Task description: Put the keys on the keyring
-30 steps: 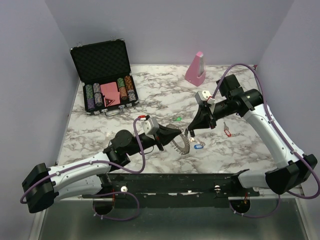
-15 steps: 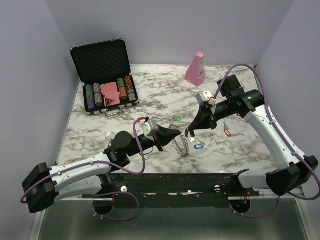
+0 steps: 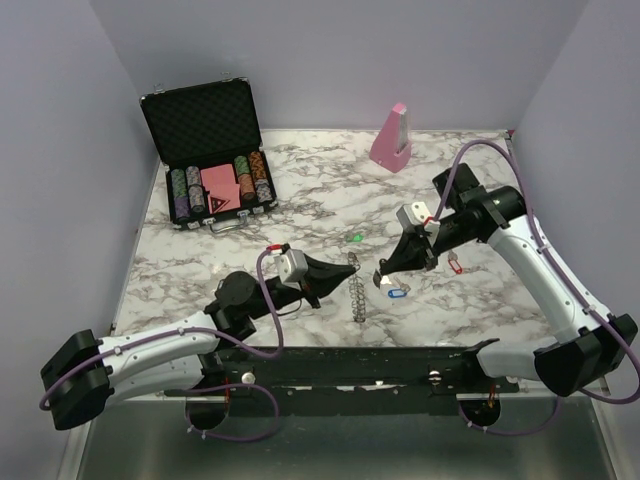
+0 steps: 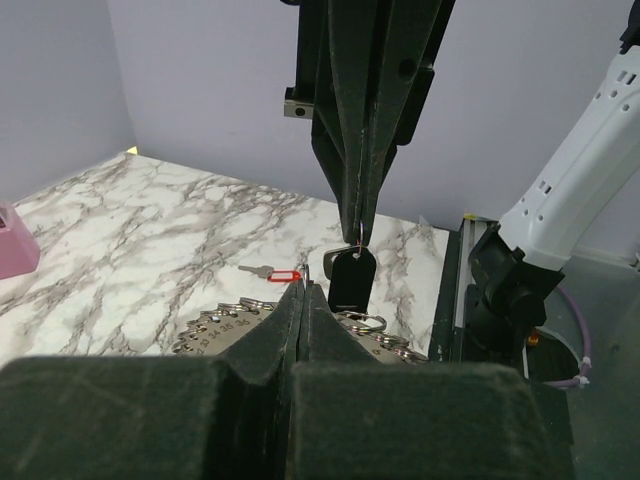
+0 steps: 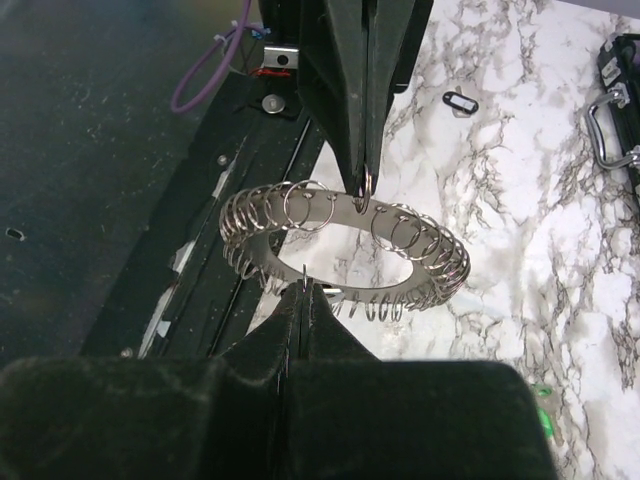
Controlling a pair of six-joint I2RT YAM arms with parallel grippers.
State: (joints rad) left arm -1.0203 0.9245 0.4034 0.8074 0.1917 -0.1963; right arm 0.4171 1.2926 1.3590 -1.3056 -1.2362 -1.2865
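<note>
Left fingers [image 3: 338,281] clamped shut on the keyring [image 3: 357,290], which shows edge-on in the top view. Right fingers [image 3: 382,271] pinched closed on the black-tagged key [image 4: 349,281], which hangs just beside the keyring rim. Blue key [image 3: 394,292] lies on the bench [image 3: 300,200] near the keyring's right. Red key [image 3: 455,265] is farther right.

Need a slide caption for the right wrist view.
Left gripper pinches the loop-lined keyring by its rim, facing the right gripper's shut fingertips.

Shiny metal keyring [image 5: 418,240], glossy marble-look table [image 3: 320,190], matt foam-lined case [image 3: 205,120]
</note>
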